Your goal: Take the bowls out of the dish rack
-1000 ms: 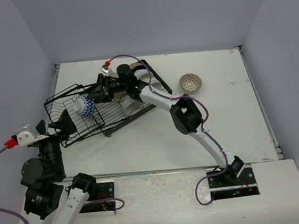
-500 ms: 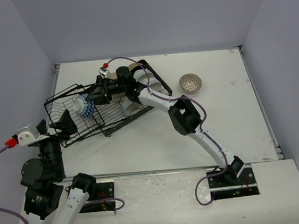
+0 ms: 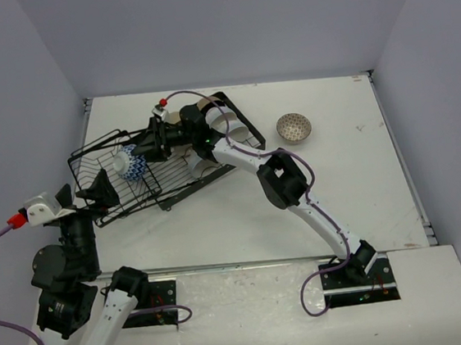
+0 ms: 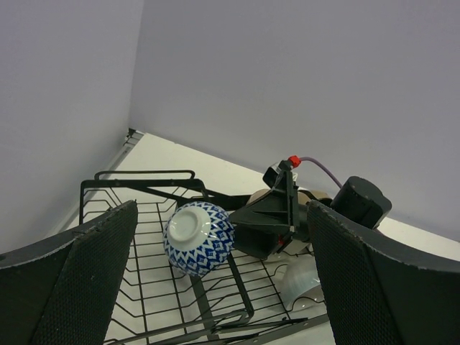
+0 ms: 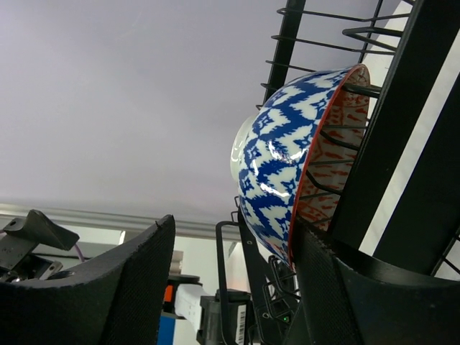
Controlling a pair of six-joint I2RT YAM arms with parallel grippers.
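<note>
From above, the dish rack (image 3: 96,145) sits askew on the far left of the bench (image 3: 364,183). The blue-and-white bowl (image 3: 130,161) stands on edge in the rack's left wire section. My right tool (image 3: 147,144) reaches in over the rack and sits just beside that bowl. White bowls (image 3: 201,163) lie in the rack's right part, under my right arm. One speckled bowl (image 3: 294,126) rests on the bench, well apart from the rack to the right. My left tool (image 3: 84,196) hangs at the rack's near left corner.

From my left wrist, my left tool (image 4: 223,237) is spread fully wide and has nothing in it. Beyond it the patterned bowl (image 4: 199,238) shows its white foot. My right tool (image 4: 266,219) is just behind it, inside the rack (image 4: 136,176).

From my right wrist, my right tool (image 5: 237,237) has its jaws parted, one on each side of the view. The bowl (image 5: 287,158) stands ahead of them, nearer the right-hand finger, with a gap to the other. It is not clamped. Rack wires (image 5: 287,43) cross its red-patterned inside.
</note>
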